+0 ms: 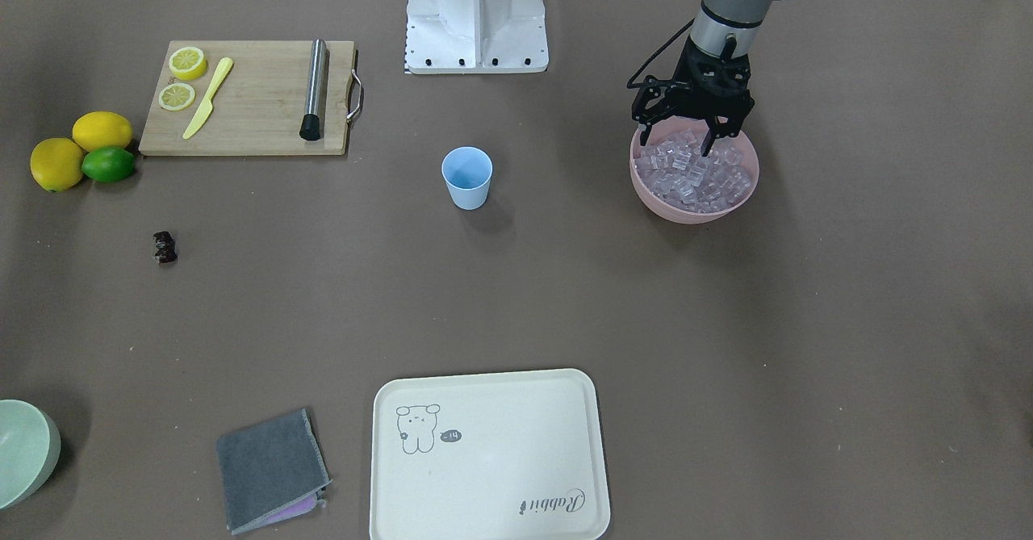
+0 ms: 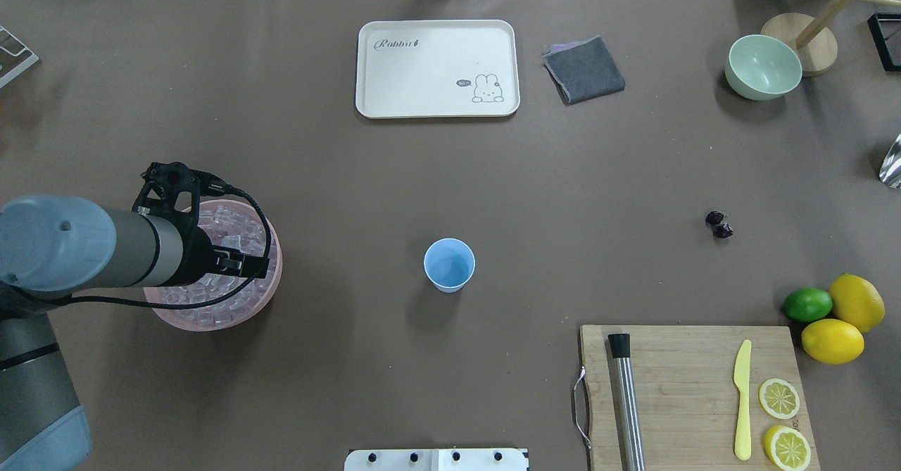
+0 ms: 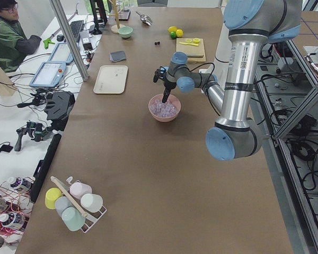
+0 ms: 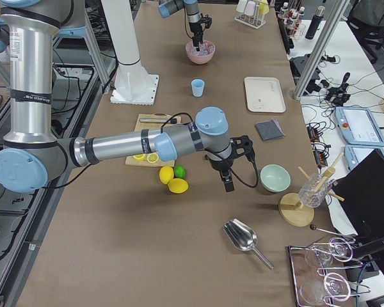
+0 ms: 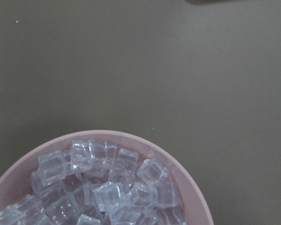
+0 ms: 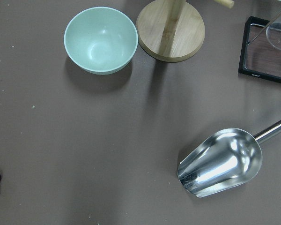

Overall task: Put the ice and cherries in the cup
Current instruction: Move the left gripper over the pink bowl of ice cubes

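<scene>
left gripper [image 1: 678,138] spread, above ice [image 1: 696,183] in pink bowl [image 1: 686,214], right gripper [image 4: 228,184] open and empty

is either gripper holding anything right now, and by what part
Nothing visibly held. The left gripper has its jaws spread, tips above the ice in the pink bowl, no cube clamped. The right gripper is open and empty.

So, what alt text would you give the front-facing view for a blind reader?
The left gripper, fingers open, hangs over a pink bowl of ice. An empty light blue cup stands at the centre; the cherries lie far from both.
</scene>
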`<act>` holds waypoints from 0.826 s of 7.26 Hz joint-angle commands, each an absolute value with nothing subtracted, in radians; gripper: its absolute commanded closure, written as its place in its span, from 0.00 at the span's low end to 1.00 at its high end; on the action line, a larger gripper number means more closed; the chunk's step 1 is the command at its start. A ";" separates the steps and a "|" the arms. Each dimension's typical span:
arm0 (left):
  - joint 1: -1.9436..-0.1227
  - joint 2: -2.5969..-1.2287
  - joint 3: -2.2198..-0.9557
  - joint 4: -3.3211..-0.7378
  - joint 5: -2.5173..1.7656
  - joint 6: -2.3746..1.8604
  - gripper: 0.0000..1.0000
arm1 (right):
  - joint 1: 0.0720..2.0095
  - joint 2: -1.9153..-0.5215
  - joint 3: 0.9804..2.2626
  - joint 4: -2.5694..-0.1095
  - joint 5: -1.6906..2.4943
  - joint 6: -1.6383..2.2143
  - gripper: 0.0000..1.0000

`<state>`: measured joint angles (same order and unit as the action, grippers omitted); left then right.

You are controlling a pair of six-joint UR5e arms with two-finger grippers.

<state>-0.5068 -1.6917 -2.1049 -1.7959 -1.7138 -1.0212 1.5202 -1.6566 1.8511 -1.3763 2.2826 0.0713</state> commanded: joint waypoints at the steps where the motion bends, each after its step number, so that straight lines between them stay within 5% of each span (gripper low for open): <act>1: -0.479 -1.658 -2.102 -1.793 -1.675 -1.009 0.02 | 1.520 -1.657 1.850 -1.378 2.283 0.072 0.00; 6: -0.457 -1.663 -2.080 -1.795 -1.640 -0.982 0.03 | 1.520 -1.658 1.852 -1.378 2.289 0.072 0.00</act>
